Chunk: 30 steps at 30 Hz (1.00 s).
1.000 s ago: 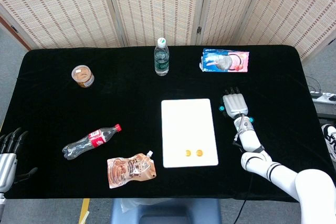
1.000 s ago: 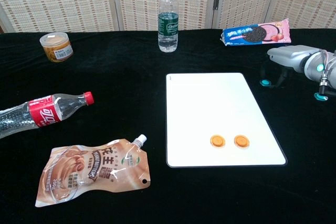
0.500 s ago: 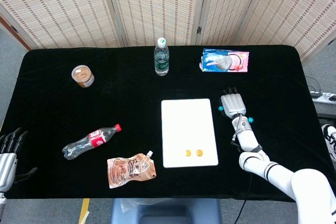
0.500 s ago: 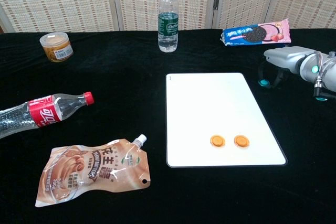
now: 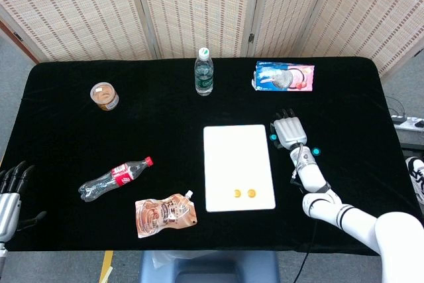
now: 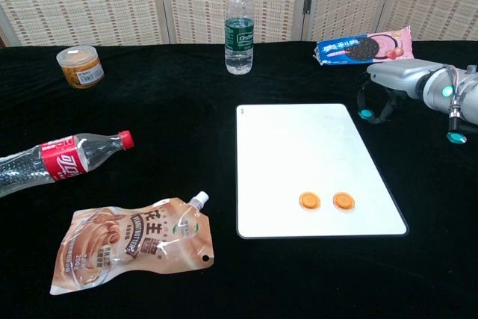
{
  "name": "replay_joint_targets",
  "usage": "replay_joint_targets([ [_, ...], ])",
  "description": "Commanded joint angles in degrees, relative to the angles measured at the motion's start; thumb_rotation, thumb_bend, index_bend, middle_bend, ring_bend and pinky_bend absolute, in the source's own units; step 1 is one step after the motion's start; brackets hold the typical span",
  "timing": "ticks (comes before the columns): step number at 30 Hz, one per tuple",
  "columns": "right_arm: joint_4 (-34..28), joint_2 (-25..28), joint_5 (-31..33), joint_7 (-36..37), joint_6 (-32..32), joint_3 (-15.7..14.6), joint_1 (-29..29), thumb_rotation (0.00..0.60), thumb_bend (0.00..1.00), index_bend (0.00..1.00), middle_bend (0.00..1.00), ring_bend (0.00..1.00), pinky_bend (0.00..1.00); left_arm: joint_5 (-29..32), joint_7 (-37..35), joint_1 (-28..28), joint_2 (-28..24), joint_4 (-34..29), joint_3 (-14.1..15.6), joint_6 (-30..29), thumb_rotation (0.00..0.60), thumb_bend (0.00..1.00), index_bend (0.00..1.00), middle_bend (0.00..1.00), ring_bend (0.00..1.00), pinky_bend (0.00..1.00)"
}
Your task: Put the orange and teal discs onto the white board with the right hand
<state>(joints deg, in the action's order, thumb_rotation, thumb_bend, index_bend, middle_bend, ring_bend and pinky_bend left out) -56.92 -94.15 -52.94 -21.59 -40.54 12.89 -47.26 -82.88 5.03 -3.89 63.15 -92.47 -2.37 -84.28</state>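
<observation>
From the head camera, the white board [image 5: 238, 168] is lying flat on the black table [image 5: 132, 137], with two orange discs [image 5: 244, 193] sitting side by side near its front edge. The right hand [image 5: 289, 130] is hanging just off the board's right edge, palm down, fingers pointing away from the robot; a teal disc [image 5: 273, 138] is showing at its left side and another teal disc [image 5: 316, 152] is lying to the right of the wrist. Whether the fingers are pinching the nearer one, I cannot tell. The left hand [image 5: 12, 190] is hovering above the table's left front corner, fingers apart, holding nothing.

From the chest camera, the right hand [image 6: 399, 80] is reaching in from the right, its fingers [image 6: 373, 98] curling down (dark against the cloth) around the teal disc [image 6: 366, 114] beside the board [image 6: 314, 162]; actual contact is unclear. The second teal disc [image 6: 452, 137] is lying farther right. The orange discs [image 6: 326, 201] are sitting on the board.
</observation>
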Motion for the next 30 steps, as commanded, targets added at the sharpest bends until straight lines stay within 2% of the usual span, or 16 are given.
replay_joint_targets([
  [1, -9.65, 5.26, -3.73, 2.02, -1.28, -0.31, 0.72, 0.600, 0.39, 0.50, 0.19, 0.04, 0.00, 0.03, -0.08, 0.02, 0.09, 0.02, 0.00, -0.01, 0.600, 0.16, 0.00, 0.00, 0.00, 0.00],
  [6, -18.03, 6.91, -7.23, 1.04, -1.95, -1.93, 0.08, 0.600, 0.39, 0.50, 0.18, 0.04, 0.00, -0.21, -0.07, 0.13, 0.22, 0.00, 0.10, -0.26, 0.600, 0.16, 0.00, 0.00, 0.00, 0.00],
  [11, -21.80, 5.37, -8.41, -0.89, -2.17, -3.21, -1.20, 0.600, 0.39, 0.50, 0.18, 0.04, 0.00, -0.61, -0.10, 0.19, 0.13, -0.14, 0.10, -0.66, 0.600, 0.16, 0.00, 0.00, 0.00, 0.00],
  [18, -22.42, 3.10, -8.46, -3.28, -3.14, -4.42, -2.36, 0.600, 0.39, 0.50, 0.18, 0.02, 0.00, -0.68, -0.44, 0.73, 0.10, -0.12, 0.31, -1.27, 0.600, 0.16, 0.00, 0.00, 0.00, 0.00],
  [30, -21.18, 2.24, -6.86, -5.25, -3.92, -5.25, -3.21, 0.600, 0.39, 0.50, 0.17, 0.02, 0.00, -0.72, -0.87, 0.98, 0.25, 0.33, 0.46, -1.29, 0.600, 0.16, 0.00, 0.00, 0.00, 0.00],
])
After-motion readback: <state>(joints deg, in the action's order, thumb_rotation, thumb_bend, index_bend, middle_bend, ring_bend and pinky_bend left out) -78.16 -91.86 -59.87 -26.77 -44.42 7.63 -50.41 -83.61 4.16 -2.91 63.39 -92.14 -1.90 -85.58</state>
